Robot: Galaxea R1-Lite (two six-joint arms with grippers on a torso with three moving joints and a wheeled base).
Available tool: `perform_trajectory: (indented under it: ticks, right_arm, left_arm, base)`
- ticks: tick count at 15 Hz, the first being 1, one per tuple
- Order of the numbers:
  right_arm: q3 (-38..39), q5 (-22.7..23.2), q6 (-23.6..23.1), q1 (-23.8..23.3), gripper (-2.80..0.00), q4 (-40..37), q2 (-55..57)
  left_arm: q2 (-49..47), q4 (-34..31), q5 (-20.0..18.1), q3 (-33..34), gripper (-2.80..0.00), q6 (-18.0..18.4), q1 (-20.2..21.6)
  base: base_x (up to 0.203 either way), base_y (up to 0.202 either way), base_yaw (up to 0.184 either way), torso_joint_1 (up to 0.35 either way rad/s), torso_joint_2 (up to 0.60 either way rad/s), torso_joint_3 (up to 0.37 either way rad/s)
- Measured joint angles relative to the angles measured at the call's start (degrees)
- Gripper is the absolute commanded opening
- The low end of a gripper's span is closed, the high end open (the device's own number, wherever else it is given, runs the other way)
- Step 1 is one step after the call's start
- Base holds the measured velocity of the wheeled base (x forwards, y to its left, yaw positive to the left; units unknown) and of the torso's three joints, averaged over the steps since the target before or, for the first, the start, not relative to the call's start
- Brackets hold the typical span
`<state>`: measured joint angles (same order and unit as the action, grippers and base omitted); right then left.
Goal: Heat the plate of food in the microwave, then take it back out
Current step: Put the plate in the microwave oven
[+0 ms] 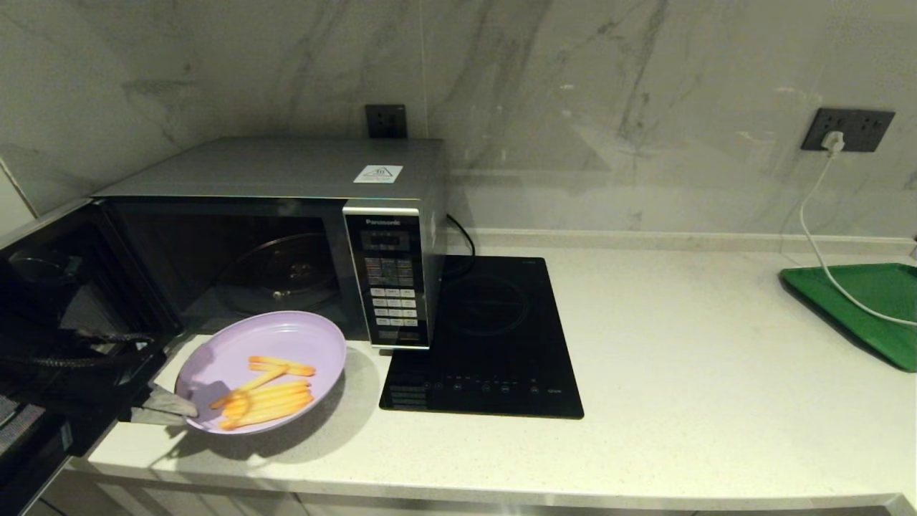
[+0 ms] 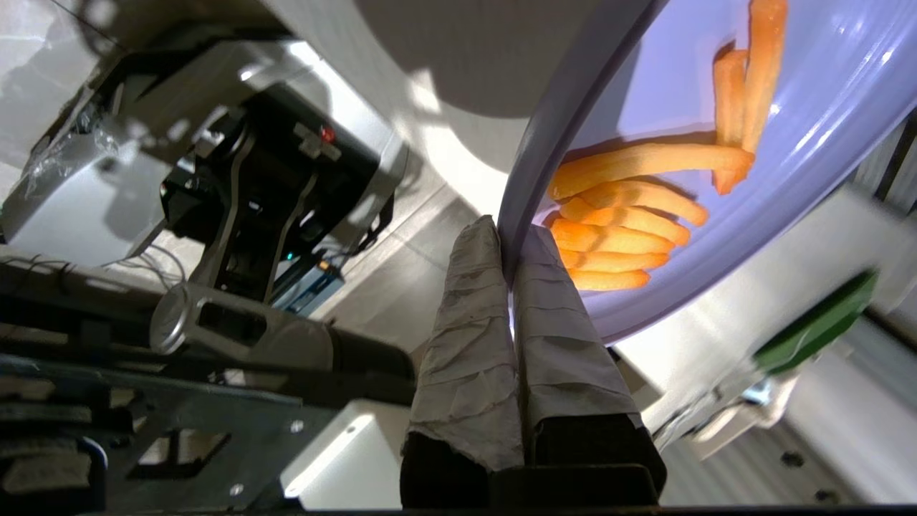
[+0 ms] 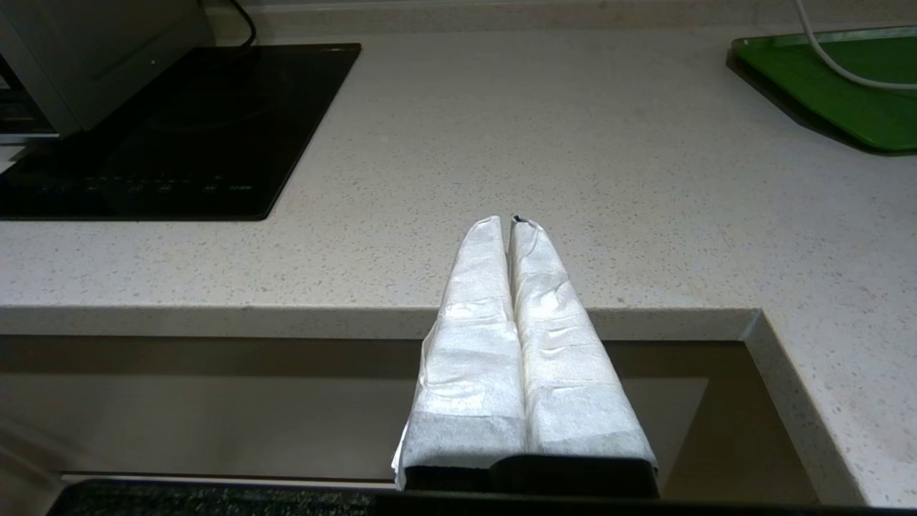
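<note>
- Jaws first: left gripper [image 2: 513, 247] is pinched tight on the rim of the plate of food [image 1: 262, 369], one wrapped finger over the rim and one under. Right gripper [image 3: 512, 223] has its pads pressed together on nothing, parked low by the counter edge, well away from the action.
- Microwave [image 1: 286, 236], upper left of the head view, biggest thing here. Door swung open at far left, glass turntable bare inside. Heavy, rigid, won't budge if the plate bumps it.
- Counter [image 1: 680, 358] is flat pale stone; the plate's shadow falls on it, centre-left.
- Plate sits lower left of the head view, just in front of the microwave's opening, apparently held off the counter and tilted a bit. Looks like light stiff plastic w/ a raised rim. A smooth rim in a one-sided pinch could prob pivot or slip, so grip deep on the rim and keep it level.
- Fries [image 1: 266, 398] are loose on the plate, piled toward the gripper side. Light, nothing holding them, so any steep tilt and they'd slide.
</note>
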<state>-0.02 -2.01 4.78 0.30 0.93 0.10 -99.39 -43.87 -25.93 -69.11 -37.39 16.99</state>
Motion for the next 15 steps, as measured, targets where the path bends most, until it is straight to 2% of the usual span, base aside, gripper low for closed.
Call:
perform_trajectory:
  ticks: [3, 5, 8, 11, 13, 15]
  right_arm:
    - [0.0, -0.04, 0.01, 0.0, -2.8, 0.01, 0.0]
    - [0.0, 0.04, 0.01, 0.0, -2.8, 0.01, 0.0]
    - [0.0, 0.01, -0.04, 0.0, -2.8, 0.01, 0.0]
    - [0.0, 0.0, -0.01, 0.0, -2.8, 0.01, 0.0]
    - [0.0, 0.01, -0.01, 0.0, -2.8, 0.01, 0.0]
    - [0.0, 0.0, 0.03, 0.0, -2.8, 0.01, 0.0]
  left_arm:
    - [-5.39, -0.09, -0.11, -6.15, -2.8, 0.27, 3.69]
    - [-9.4, -0.27, 0.04, -12.13, -2.8, -1.36, 4.44]
    - [-16.34, -1.82, 0.49, -23.83, -2.8, -6.8, 4.75]
    - [-23.08, -7.44, 0.52, -35.7, -2.8, -10.62, 4.54]
    - [-26.75, -9.96, 0.41, -40.22, -2.8, -13.87, 3.71]
    - [-28.69, -10.15, 0.33, -41.49, -2.8, -16.75, 2.34]
  base:
    - [0.0, 0.0, 0.0, 0.0, 0.0, 0.0]
    - [0.0, 0.0, 0.0, 0.0, 0.0, 0.0]
    - [0.0, 0.0, 0.0, 0.0, 0.0, 0.0]
    - [0.0, 0.0, 0.0, 0.0, 0.0, 0.0]
    - [0.0, 0.0, 0.0, 0.0, 0.0, 0.0]
    - [0.0, 0.0, 0.0, 0.0, 0.0, 0.0]
